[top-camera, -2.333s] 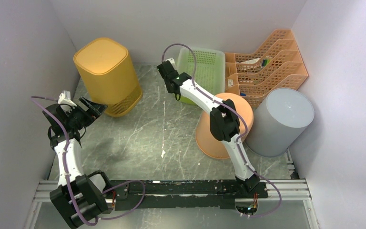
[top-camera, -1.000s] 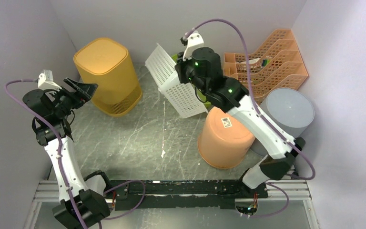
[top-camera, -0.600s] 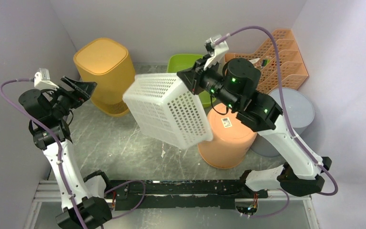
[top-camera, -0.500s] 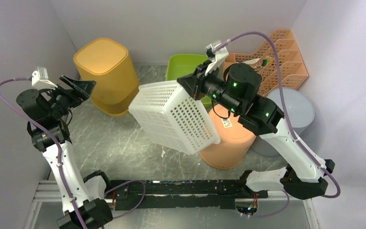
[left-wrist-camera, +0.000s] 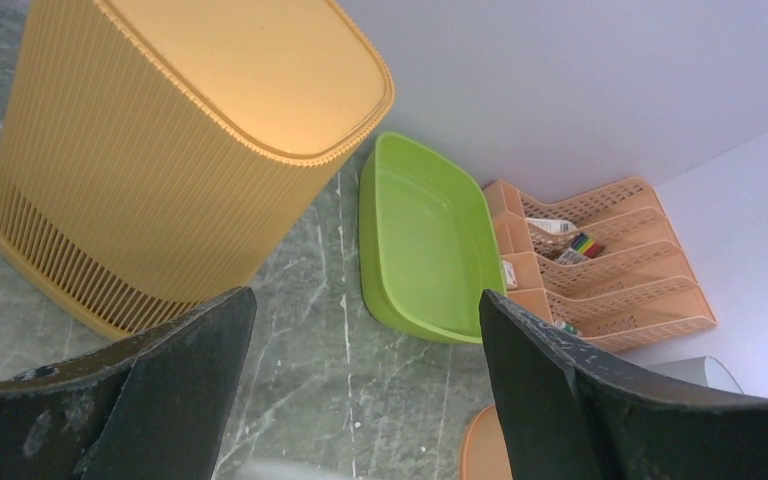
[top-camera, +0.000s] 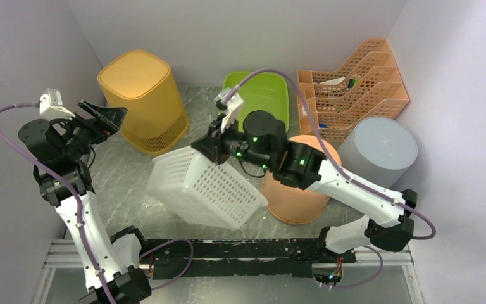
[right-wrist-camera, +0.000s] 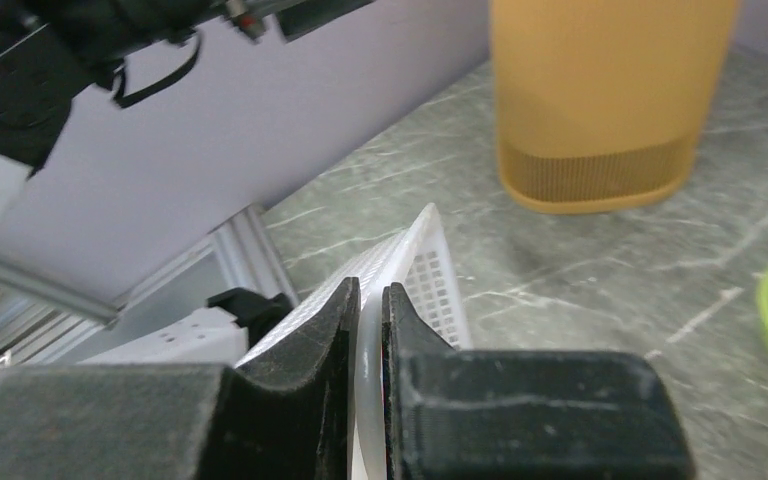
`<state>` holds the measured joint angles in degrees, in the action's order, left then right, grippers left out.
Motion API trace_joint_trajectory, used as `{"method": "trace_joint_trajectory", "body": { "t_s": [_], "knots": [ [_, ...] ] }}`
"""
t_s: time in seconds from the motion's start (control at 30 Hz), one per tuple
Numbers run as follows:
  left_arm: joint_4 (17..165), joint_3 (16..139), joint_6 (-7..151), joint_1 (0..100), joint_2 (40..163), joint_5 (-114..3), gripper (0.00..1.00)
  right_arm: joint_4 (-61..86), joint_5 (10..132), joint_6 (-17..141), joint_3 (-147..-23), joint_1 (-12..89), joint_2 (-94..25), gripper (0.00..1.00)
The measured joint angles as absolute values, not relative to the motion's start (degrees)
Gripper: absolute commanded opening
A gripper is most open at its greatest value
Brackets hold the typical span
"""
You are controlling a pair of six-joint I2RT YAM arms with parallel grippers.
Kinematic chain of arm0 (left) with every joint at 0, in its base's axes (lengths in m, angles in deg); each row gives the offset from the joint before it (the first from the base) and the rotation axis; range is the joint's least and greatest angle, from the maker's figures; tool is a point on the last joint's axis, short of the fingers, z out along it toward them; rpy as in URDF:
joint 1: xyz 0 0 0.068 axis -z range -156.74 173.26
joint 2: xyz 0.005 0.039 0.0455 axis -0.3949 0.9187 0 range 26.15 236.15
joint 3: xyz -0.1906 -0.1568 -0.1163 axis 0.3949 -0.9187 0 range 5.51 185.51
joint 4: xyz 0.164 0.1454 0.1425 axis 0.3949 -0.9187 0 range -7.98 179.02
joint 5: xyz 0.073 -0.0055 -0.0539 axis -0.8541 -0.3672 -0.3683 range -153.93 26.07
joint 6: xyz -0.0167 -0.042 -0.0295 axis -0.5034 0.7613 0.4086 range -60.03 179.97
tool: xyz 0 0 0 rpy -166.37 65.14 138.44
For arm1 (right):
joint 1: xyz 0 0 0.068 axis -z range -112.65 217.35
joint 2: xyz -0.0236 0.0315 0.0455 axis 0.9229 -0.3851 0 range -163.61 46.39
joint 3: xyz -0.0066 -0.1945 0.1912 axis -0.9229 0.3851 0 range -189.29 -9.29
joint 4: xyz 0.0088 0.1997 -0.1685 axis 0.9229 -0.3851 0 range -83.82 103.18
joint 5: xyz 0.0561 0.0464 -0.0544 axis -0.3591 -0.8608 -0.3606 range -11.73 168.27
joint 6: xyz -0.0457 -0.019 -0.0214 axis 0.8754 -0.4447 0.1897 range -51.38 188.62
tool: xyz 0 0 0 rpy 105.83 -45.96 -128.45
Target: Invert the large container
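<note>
The large container is a white perforated basket (top-camera: pixel 204 188). It hangs tilted over the front middle of the table, with a holed wall facing up. My right gripper (top-camera: pixel 210 149) is shut on its rim at the upper end. In the right wrist view the thin white rim (right-wrist-camera: pixel 430 262) is pinched between the two black pads of the gripper (right-wrist-camera: pixel 370 292). My left gripper (top-camera: pixel 105 114) is open and empty, held high next to the yellow bin (top-camera: pixel 142 101). In the left wrist view its fingers (left-wrist-camera: pixel 165 385) stand wide apart around bare table.
A green tray (top-camera: pixel 261 94) lies at the back centre. An orange upturned bucket (top-camera: pixel 299 204) and a grey bin (top-camera: pixel 380 152) stand on the right. An orange file rack (top-camera: pixel 354 82) is at the back right. Walls close in on the left, back and right.
My right arm lifted the white basket off the green tray, swung it forward and left while turning it, and carried it toward the front. My left gripper rose and stayed open.
</note>
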<state>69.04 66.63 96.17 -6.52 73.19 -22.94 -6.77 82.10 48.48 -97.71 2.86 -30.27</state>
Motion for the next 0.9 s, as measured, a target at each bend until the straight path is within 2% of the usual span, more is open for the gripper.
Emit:
{"method": "trace_joint_trajectory", "body": {
  "t_s": [0.23,0.4,0.57,0.77,0.9],
  "knots": [
    [67.0,70.7,94.8,-6.5,73.0,-23.4,0.94,-1.8,83.3,46.1,-97.7,-2.8,-33.5,0.00],
    [66.8,71.5,94.8,-6.5,71.9,-23.4,0.94,2.4,90.7,44.9,-96.2,-2.2,-35.7,0.00],
    [67.0,71.3,94.9,-6.5,71.4,-23.2,0.94,5.6,96.8,43.0,-94.1,2.3,-39.7,0.00],
    [67.2,68.8,94.9,-6.5,70.3,-23.2,0.94,3.7,98.5,41.0,-87.1,10.3,-45.0,0.00],
    [67.5,67.0,95.1,-6.5,70.2,-22.7,0.94,1.6,98.4,41.3,-85.9,10.8,-48.3,0.00]
  ]
}}
